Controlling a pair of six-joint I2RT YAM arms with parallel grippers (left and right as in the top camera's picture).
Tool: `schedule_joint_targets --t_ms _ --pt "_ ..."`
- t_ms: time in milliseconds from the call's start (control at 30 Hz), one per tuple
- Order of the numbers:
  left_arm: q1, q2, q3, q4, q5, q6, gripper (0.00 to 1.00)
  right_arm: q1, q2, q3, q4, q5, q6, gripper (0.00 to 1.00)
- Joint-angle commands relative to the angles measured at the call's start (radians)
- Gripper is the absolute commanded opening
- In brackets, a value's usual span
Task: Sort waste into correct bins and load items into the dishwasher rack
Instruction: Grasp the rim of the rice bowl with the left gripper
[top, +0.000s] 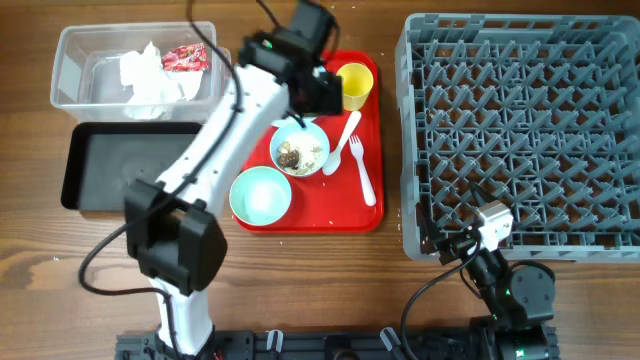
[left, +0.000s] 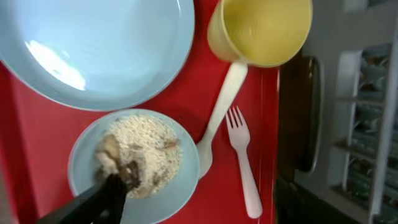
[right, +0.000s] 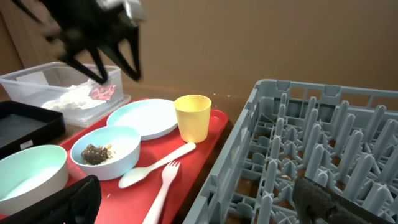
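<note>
The red tray (top: 330, 205) holds the small light bowl (top: 322, 140) of food scraps (top: 300, 153), the pale green bowl (top: 260, 195), the yellow cup (top: 354, 85), the spoon (top: 343, 140) and the fork (top: 363, 170). The pale blue plate (left: 106, 50) lies mostly under my left arm. My left gripper (top: 310, 100) is open above the small bowl (left: 134, 165). One of its fingers (left: 112, 193) shows over the scraps. The napkin (top: 150, 75) and red wrapper (top: 185, 58) lie in the clear tub (top: 70, 70). My right gripper (right: 193, 199) is open and empty by the rack (top: 520, 130).
The black tray-bin (top: 110, 165) sits left of the red tray, in front of the clear tub. The rack fills the right side of the table, its near left corner close to my right gripper (top: 470, 240). A black cable loops at the front left.
</note>
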Motion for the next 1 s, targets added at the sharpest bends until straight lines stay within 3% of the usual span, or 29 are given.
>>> schedule_joint_targets --t_ms 0,167,333,500,767,967 --pt "-0.040 0.006 -0.152 0.119 0.001 -0.045 0.76 0.006 -0.006 -0.001 0.003 -0.017 -0.017 1.00" --pt "-0.058 0.059 -0.250 0.236 0.000 -0.045 0.70 0.006 -0.006 -0.001 0.003 -0.017 -0.016 1.00" --pt "-0.060 0.113 -0.254 0.264 0.000 -0.046 0.57 0.006 -0.006 -0.001 0.003 -0.017 -0.016 1.00" --pt "-0.060 0.118 -0.254 0.283 0.000 -0.046 0.36 0.006 -0.006 -0.001 0.003 -0.017 -0.017 1.00" --pt "-0.064 0.120 -0.308 0.347 0.000 -0.047 0.28 0.006 -0.006 -0.001 0.003 -0.017 -0.016 1.00" --pt "-0.065 0.122 -0.308 0.351 0.000 -0.051 0.17 0.006 -0.006 -0.001 0.003 -0.017 -0.017 1.00"
